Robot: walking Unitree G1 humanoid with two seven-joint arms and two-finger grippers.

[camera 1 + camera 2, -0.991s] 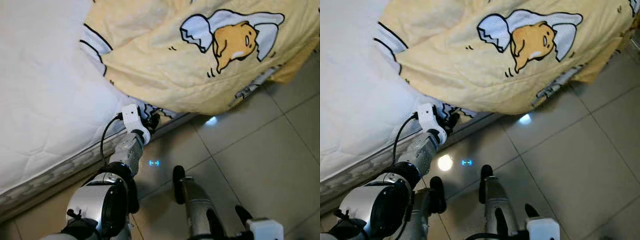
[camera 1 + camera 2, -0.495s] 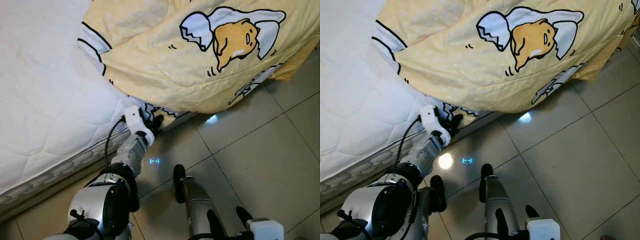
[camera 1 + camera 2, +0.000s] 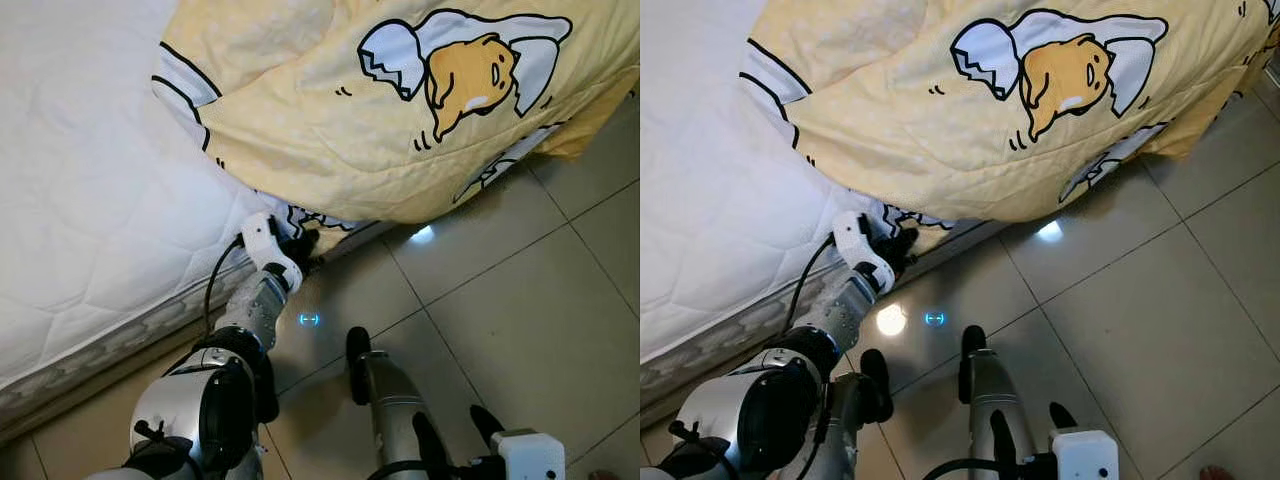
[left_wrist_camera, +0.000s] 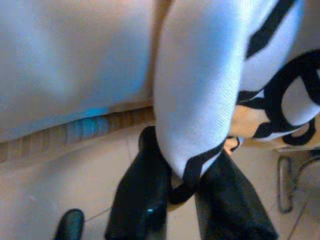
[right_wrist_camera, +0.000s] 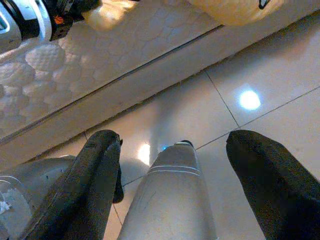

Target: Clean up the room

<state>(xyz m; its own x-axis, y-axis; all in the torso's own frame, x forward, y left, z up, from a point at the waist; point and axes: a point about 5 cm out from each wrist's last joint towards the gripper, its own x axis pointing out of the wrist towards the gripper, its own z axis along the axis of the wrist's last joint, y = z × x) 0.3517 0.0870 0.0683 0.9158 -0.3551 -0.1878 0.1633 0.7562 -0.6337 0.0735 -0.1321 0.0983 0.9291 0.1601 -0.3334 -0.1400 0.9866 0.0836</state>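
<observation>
A yellow quilted blanket [image 3: 400, 120] with a cartoon egg print lies on the white mattress [image 3: 90, 200], and its lower edge hangs over the side toward the floor. My left gripper [image 3: 300, 245] reaches to that hanging edge at the mattress side. The left wrist view shows its black fingers [image 4: 145, 190] shut on a white fold of the blanket [image 4: 200, 100] with a black stripe. My right gripper [image 3: 450, 425] hangs low over the tiles, open, with its fingers [image 5: 75, 190] spread wide and nothing between them.
Beige floor tiles [image 3: 520, 300] stretch to the right of the bed, with a bright light reflection [image 3: 422, 236] near the blanket's edge. A silver limb of my own body [image 3: 385, 400] stands between the arms. A metal frame [image 4: 285, 185] sits on the floor beyond the blanket.
The view has wobbled slightly. My left gripper stays at the blanket's hanging edge, and the right arm holds its place.
</observation>
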